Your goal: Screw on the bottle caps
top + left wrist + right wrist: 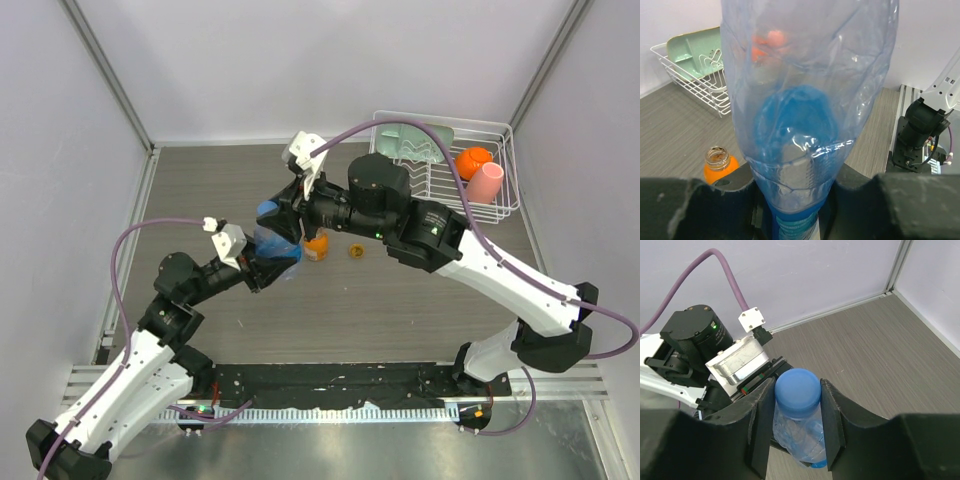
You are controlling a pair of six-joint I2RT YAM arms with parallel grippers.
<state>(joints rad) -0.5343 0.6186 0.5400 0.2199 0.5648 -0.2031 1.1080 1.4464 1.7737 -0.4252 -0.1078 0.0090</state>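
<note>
The taller clear bottle [280, 246] with the blue label is tilted above the table, with my left gripper [268, 264] shut on its lower body [805, 100]. The blue cap [798, 391] sits on its neck. My right gripper [798, 407] straddles that cap, its pads close on both sides with barely a sliver of space, and it reads as open. The squat orange bottle [316, 247] stands uncapped on the table just right of them [718, 167]. The orange-amber cap [356, 250] lies on the table to the right of that bottle.
A white wire rack [505, 205] stands at the back right, holding a green tray [415, 145], an orange ball [472, 160] and a pink cup [486, 183]. Walls close in the table on the left, right and back.
</note>
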